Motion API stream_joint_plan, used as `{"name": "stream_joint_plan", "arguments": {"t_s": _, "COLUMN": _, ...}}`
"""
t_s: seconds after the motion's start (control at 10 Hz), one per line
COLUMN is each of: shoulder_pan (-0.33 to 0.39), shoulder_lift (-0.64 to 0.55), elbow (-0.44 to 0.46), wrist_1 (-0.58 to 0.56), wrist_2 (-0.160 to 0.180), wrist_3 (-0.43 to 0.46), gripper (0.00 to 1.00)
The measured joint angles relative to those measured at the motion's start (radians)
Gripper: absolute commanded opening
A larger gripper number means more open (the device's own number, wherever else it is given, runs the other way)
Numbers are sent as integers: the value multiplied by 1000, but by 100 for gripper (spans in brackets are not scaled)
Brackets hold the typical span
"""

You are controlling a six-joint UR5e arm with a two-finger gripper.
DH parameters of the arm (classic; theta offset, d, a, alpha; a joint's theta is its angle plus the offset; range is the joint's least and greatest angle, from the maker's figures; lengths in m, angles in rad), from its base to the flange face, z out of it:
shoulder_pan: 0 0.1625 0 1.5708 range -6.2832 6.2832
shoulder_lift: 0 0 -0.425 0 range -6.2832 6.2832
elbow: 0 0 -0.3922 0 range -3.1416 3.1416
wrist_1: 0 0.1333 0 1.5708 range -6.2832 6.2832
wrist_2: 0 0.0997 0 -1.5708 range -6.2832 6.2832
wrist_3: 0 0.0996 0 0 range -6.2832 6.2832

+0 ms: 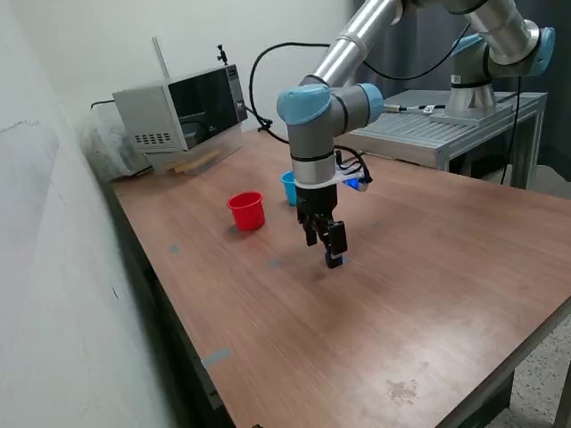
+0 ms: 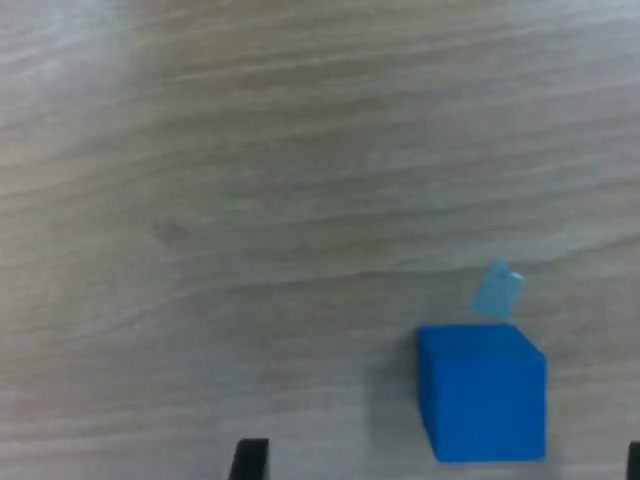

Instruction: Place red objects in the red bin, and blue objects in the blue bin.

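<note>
A dark blue cube (image 1: 335,260) sits on the wooden table (image 1: 428,303). My gripper (image 1: 330,250) hangs low over it, pointing down. In the wrist view the blue cube (image 2: 482,392) lies between my two fingers, closer to one; the other fingertip (image 2: 250,458) stands well apart from it. The gripper is open and holds nothing. The red cup (image 1: 247,211) stands upright to the exterior view's left of the gripper. The light blue cup (image 1: 289,187) stands behind the arm, partly hidden by it. No red cubes and no second blue cube are in view.
A grey microwave-like box (image 1: 178,111) stands at the table's back, by the white wall. A grey metal bench (image 1: 446,129) carries the arm's base at the exterior view's right. A scrap of light blue tape (image 2: 497,290) lies on the wood beside the cube.
</note>
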Motion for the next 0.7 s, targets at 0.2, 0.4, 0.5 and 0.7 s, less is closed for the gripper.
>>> {"name": "stream_joint_plan", "arguments": {"t_s": 0.2, "shoulder_pan": -3, "shoulder_lift": -2, "elbow": 21, "wrist_1": 0, "wrist_2": 0, "wrist_3": -19, "gripper": 100}}
{"name": "stream_joint_plan", "arguments": {"t_s": 0.4, "shoulder_pan": -3, "shoulder_lift": -5, "elbow": 33, "wrist_1": 1, "wrist_2": 0, "wrist_3": -35, "gripper": 0}}
{"name": "stream_joint_plan", "arguments": {"t_s": 0.5, "shoulder_pan": -2, "shoulder_lift": -5, "elbow": 34, "wrist_1": 2, "wrist_2": 0, "wrist_3": -41, "gripper": 0}}
{"name": "stream_joint_plan", "arguments": {"t_s": 0.7, "shoulder_pan": 1, "shoulder_lift": -5, "elbow": 33, "wrist_1": 3, "wrist_2": -1, "wrist_3": -76, "gripper": 0}}
